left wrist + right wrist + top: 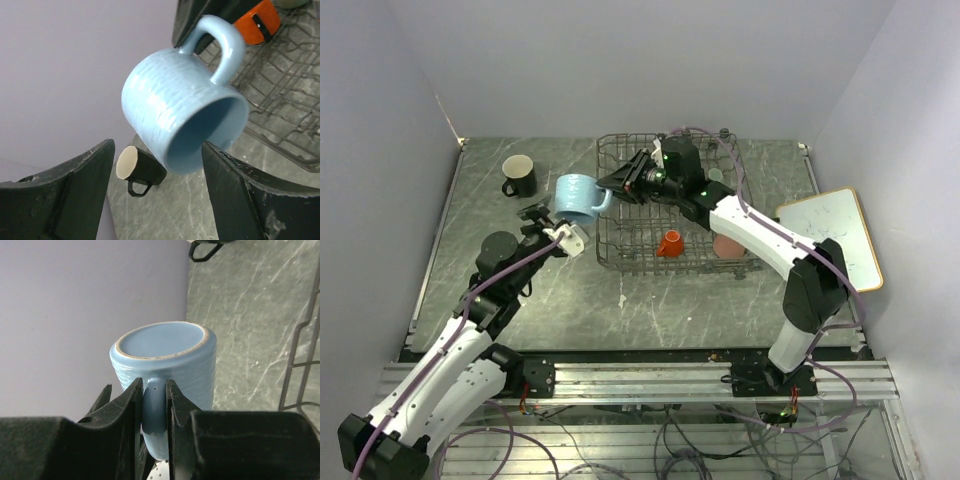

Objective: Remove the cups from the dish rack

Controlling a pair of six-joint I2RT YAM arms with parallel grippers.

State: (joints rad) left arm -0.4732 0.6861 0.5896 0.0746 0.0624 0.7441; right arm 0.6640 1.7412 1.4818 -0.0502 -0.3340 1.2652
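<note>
My right gripper (pixel 612 186) is shut on the handle of the light blue mug (pixel 577 197) and holds it in the air, just left of the dish rack (pixel 650 267). In the right wrist view the fingers (pixel 131 412) pinch the handle of the mug (pixel 167 357). My left gripper (pixel 556 228) is open just below the mug. In the left wrist view the mug (pixel 170 115) hangs on its side between the spread fingers (pixel 87 187). The black mug (pixel 518 176) stands on the table at the far left. A tiny orange cup (pixel 669 244) and the pink tumbler (pixel 728 246) are in the rack.
An orange mug (pixel 257 22) lies in the rack (pixel 287 100) in front of the right gripper. The black mug (pixel 141 169) shows past the left fingers. A white board (pixel 840 235) with a wooden frame lies to the right of the rack. Walls close the left, back and right.
</note>
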